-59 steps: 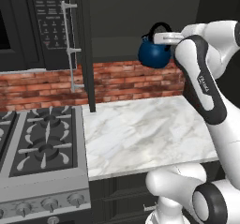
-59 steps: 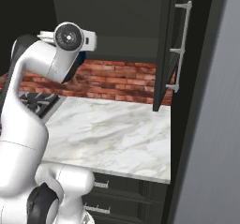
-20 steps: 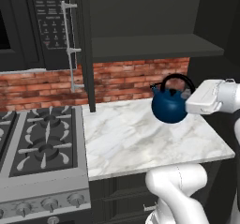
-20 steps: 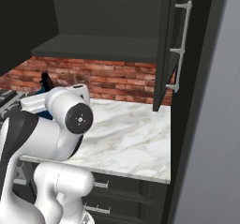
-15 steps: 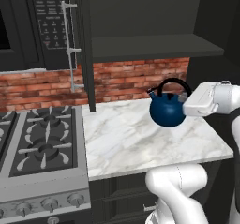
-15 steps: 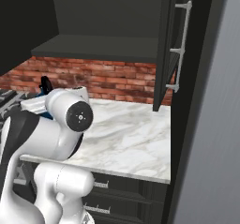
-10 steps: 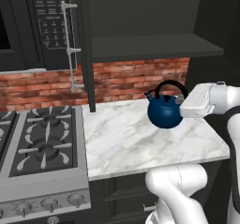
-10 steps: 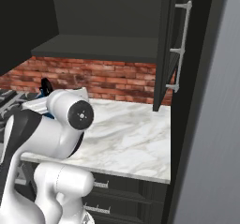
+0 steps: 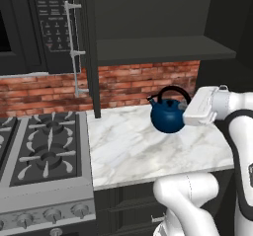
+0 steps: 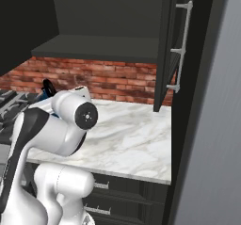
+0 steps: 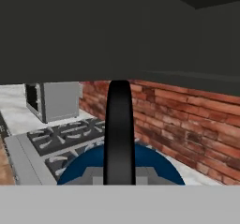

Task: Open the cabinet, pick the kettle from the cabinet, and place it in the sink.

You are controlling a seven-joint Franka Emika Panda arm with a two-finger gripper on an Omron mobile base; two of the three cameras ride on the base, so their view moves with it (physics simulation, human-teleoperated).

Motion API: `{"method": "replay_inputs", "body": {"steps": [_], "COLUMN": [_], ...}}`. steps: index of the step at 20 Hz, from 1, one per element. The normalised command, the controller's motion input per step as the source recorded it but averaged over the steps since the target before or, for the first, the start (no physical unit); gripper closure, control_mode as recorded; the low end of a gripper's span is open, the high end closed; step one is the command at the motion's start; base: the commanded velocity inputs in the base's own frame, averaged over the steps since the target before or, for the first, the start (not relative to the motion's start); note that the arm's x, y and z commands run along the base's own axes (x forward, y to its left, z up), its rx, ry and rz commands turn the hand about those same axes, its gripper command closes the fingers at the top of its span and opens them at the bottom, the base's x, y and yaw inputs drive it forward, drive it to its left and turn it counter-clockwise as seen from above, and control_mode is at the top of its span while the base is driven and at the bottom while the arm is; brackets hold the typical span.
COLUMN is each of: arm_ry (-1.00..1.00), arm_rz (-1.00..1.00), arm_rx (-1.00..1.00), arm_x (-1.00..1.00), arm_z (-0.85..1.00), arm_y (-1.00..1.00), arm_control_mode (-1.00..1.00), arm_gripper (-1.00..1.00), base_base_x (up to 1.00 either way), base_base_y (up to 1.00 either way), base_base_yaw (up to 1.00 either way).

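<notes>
The dark-blue kettle hangs just above the white marble counter, in front of the brick wall. My gripper is shut on its black loop handle from the right. In the hand view the handle runs straight up the middle over the blue body. The right base view has the handle peeking out behind my arm. The cabinet above the counter stands open with a bare shelf, its doors swung out. The sink is out of view.
A gas stove lies left of the counter, with a black microwave above it. The left cabinet door stands edge-on with its silver handle. A tall dark panel bounds the counter's right end.
The kettle has travelled left and a little lower in my shut gripper over the last second; three seconds ago it was up at shelf height.
</notes>
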Motion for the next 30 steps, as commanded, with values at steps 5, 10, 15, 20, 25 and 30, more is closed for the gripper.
{"method": "replay_inputs", "body": {"steps": [5, 10, 15, 20, 25, 30], "arm_ry": [0.0, 0.0, 0.0, 0.0, 0.01, 0.0], "arm_rz": [0.0, 0.0, 0.04, 0.04, 0.01, 0.0], "arm_rx": [-0.03, -0.06, 0.0, 0.0, 0.0, 0.0], "arm_x": [0.21, 0.19, 0.15, 0.08, 0.01, 0.0], "arm_z": [-0.25, -0.22, -0.17, -0.17, -0.02, 0.0], "arm_y": [0.18, 0.18, 0.06, 0.01, 0.01, 0.0], "arm_control_mode": [-1.0, -1.0, -1.0, -1.0, -1.0, -1.0], "arm_gripper": [1.0, 1.0, 1.0, 1.0, 1.0, 1.0], "base_base_x": [0.0, 0.0, 0.0, 0.0, 0.0, 0.0], "base_base_y": [0.0, 0.0, 0.0, 0.0, 0.0, 0.0], "base_base_yaw": [0.0, 0.0, 0.0, 0.0, 0.0, 0.0]}}
